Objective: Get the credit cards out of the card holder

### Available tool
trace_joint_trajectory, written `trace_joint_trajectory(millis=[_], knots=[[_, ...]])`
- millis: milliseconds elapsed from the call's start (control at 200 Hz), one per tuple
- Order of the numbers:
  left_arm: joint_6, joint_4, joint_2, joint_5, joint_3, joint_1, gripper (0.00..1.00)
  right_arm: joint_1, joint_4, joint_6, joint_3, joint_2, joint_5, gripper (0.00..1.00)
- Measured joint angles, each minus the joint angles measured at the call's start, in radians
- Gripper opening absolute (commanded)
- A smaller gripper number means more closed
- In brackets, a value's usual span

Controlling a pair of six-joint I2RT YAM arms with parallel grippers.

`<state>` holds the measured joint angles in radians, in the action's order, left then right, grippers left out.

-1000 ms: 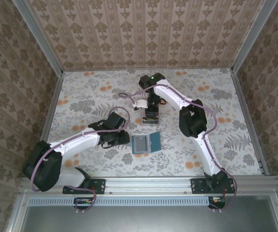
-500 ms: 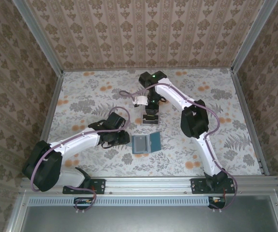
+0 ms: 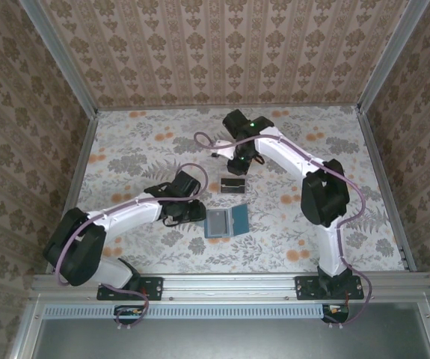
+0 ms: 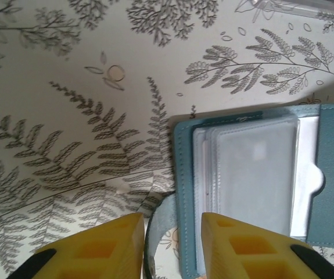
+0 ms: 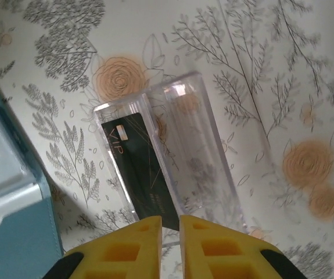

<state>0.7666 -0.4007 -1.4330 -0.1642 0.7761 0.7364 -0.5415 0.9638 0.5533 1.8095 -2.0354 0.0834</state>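
The teal card holder [image 3: 226, 222] lies open and flat on the table, its clear sleeves [image 4: 254, 174] facing up. My left gripper [image 3: 197, 215] sits at its left side. In the left wrist view the left gripper [image 4: 172, 224] is open, its yellow fingers standing either side of the holder's left edge [image 4: 184, 192] and a strap loop. One dark credit card [image 5: 140, 168] marked VIP lies in the clear plastic box [image 5: 198, 151], just behind the holder. My right gripper [image 5: 171, 224] hovers over the box's near end, open only by a narrow slit, with nothing between its fingers.
The clear box [image 3: 233, 179] with the dark card [image 3: 233, 187] sits between the holder and my right gripper [image 3: 237, 166]. Patterned walls close the table in on three sides. The floral table surface [image 3: 140, 149] spreads left and right of the arms.
My right arm has swung its elbow to the right and drawn its gripper back off the clear box. My left arm has shifted slightly at the holder's left edge.
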Motion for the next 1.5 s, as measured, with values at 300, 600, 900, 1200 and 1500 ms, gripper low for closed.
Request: trace_joint_trajectory(millis=[300, 600, 900, 1200, 1500], knots=[[0.000, 0.029, -0.080, -0.023, 0.039, 0.030, 0.27, -0.019, -0.257, -0.496, -0.383, 0.274, 0.009, 0.19], [0.000, -0.040, -0.081, 0.013, 0.080, 0.053, 0.29, -0.055, -0.379, -0.809, -0.642, 0.439, 0.081, 0.20], [0.000, -0.105, 0.077, 0.060, 0.115, 0.065, 0.28, -0.072, -0.465, -1.007, -0.780, 0.573, 0.113, 0.21], [0.001, -0.053, -0.100, 0.001, 0.149, 0.099, 0.22, -0.072, -0.540, -1.189, -0.874, 0.591, 0.184, 0.20], [0.001, -0.014, -0.123, -0.026, 0.108, 0.059, 0.18, -0.090, -0.568, -1.247, -0.885, 0.563, 0.219, 0.20]])
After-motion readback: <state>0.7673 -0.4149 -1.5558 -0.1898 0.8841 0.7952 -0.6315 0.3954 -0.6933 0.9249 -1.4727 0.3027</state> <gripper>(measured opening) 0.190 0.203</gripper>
